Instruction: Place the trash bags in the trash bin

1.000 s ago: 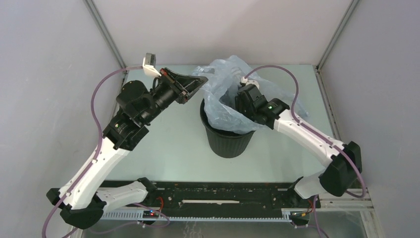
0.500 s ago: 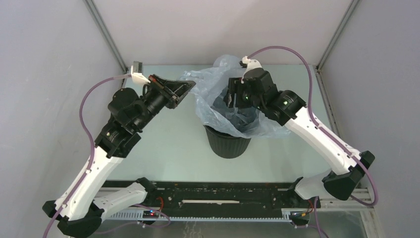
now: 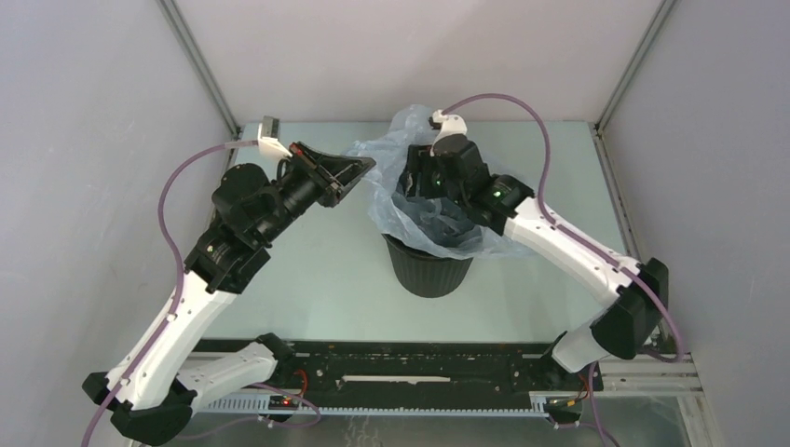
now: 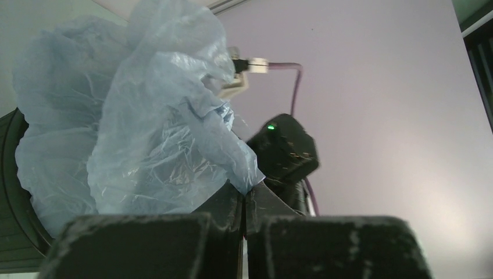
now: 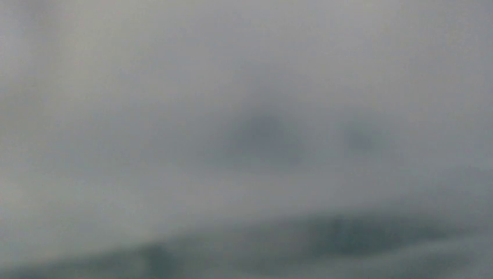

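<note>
Left arm (image 3: 200, 279) stretched forward, its fingers (image 4: 225, 203) pressed together; right arm (image 3: 568, 247) arched, wrist (image 3: 455, 166) angled downward.

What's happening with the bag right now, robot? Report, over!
Left fingers shut, pinching the bag by its edge. Right arm down in the bag, its fingers hidden. Bag draped over rim of bin, bunched above. Nothing else blocking.

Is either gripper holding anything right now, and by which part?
The left gripper is shut on the trash bag, pinching its edge. The right gripper is down inside the bag above the bin; its hold cannot be told.
</note>
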### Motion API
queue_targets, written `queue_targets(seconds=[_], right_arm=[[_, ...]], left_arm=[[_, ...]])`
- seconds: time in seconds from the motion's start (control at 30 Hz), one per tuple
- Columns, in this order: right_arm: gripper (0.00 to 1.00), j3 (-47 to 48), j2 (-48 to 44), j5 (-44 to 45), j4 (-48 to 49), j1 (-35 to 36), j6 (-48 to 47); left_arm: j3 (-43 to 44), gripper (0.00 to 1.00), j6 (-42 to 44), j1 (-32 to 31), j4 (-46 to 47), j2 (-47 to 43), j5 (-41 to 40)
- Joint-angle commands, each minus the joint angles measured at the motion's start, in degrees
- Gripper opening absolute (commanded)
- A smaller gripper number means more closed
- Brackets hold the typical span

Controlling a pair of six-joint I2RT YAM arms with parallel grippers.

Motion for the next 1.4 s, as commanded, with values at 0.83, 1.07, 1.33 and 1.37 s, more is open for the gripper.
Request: queue_targets(seconds=[0.83,1.07,1.33,1.37], right_arm=[[0.66,-7.7,3.1,-11.2,-8.9,-1.9,-2.5],[0.75,6.4,0.0,-12.5,-22.6,-1.8,-1.9],[0.75,8.5,-2.0,-16.2,-20.0,-2.0,3.1],[0.75,8.4,-2.0,-16.3,-20.3,-1.8,3.5]], left_arm=[[2.8,0.0,18.3,10.9,-3.9,6.0,4.8],[-3.4,0.0,16.9,10.8,1.7,3.9,12.7],[-7.6,0.0,13.3,10.9,5.5,0.3,14.4],[-7.6,0.0,12.9,10.9,5.7,0.3,14.5]])
